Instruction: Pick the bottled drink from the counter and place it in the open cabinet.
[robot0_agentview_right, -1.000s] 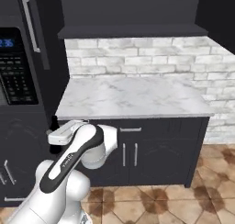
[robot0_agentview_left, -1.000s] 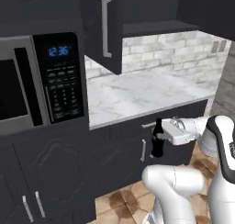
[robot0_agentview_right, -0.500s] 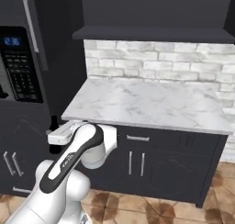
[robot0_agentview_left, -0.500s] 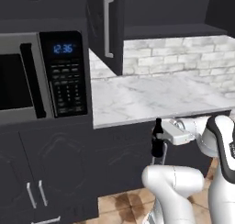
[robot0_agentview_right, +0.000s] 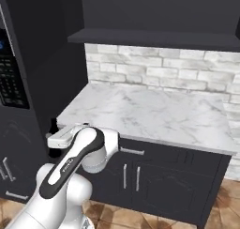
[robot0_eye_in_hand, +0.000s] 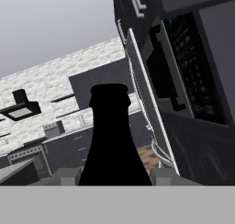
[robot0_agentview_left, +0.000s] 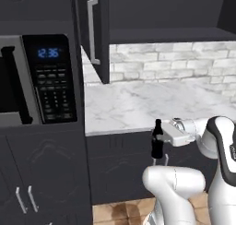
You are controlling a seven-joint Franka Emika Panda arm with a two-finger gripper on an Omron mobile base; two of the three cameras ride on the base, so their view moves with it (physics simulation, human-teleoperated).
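The bottled drink (robot0_agentview_left: pixel 157 141), a small black bottle with a narrow neck, hangs upright in front of the marble top's edge, and my gripper (robot0_agentview_left: pixel 161 139) is shut on it from the right. In the hand view the bottled drink (robot0_eye_in_hand: pixel 114 140) rises as a black silhouette between my gripper's (robot0_eye_in_hand: pixel 114 178) two tips. From the right base view, my white hand hides most of the bottled drink (robot0_agentview_right: pixel 53 128). The open cabinet (robot0_agentview_left: pixel 170 35) is up on the wall, its door (robot0_agentview_left: pixel 94 30) swung out to the left; its thick bottom shelf (robot0_agentview_right: pixel 154 38) is bare. The counter with the sink is out of view.
A small marble top (robot0_agentview_left: pixel 138 104) against white brick (robot0_agentview_right: pixel 154 73) lies under the cabinet. A black microwave (robot0_agentview_left: pixel 50 76) sits in the tall unit on the left. Black base cabinets with silver handles (robot0_agentview_right: pixel 131 176) stand below, over a brown tiled floor (robot0_agentview_right: pixel 225 200).
The whole picture has shifted, so the base has driven: the microwave slid left and the cabinet and marble top moved toward the middle. The bottle stays in the shut gripper.
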